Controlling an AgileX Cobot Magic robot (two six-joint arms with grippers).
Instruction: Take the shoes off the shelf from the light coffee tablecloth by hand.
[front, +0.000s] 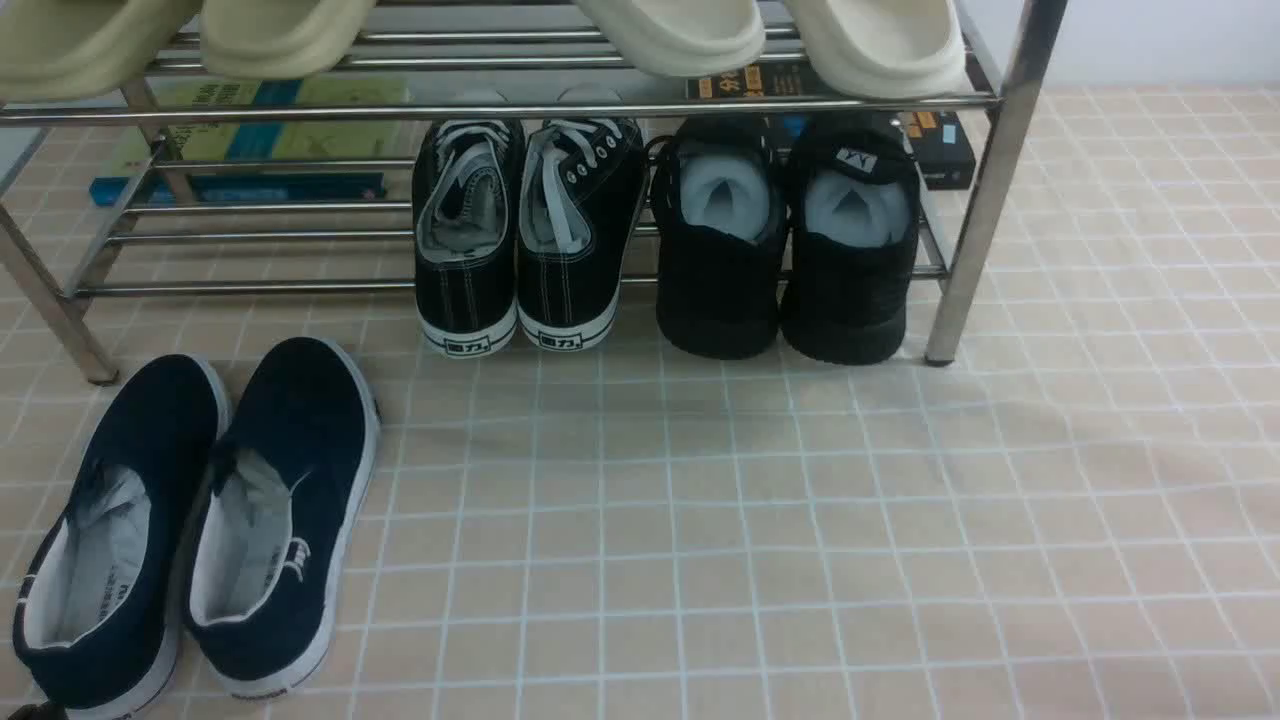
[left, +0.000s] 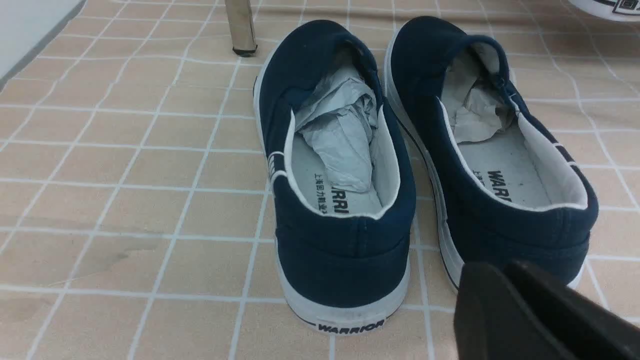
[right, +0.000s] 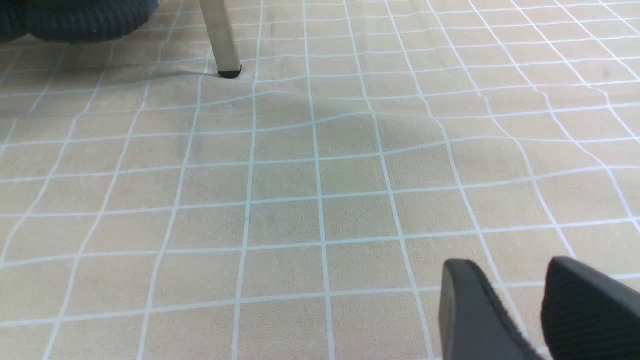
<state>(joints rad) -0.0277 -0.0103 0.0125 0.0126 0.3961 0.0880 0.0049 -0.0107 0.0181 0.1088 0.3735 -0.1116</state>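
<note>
Shoes (front: 785, 250) on shelf (front: 985, 200), well beyond right gripper (right: 520, 280), narrowly parted; left gripper (left: 505, 272) closed, empty.

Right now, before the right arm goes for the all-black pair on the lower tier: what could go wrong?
1. The black shoes sit under the front bar of the shelf and the overhanging cream slippers; lifting straight up may hit them.
2. The canvas sneakers stand close beside them; a wide grasp could drag one along.
3. The tablecloth bulges near the shelf leg; the right gripper, seemingly low, might snag it.
</note>
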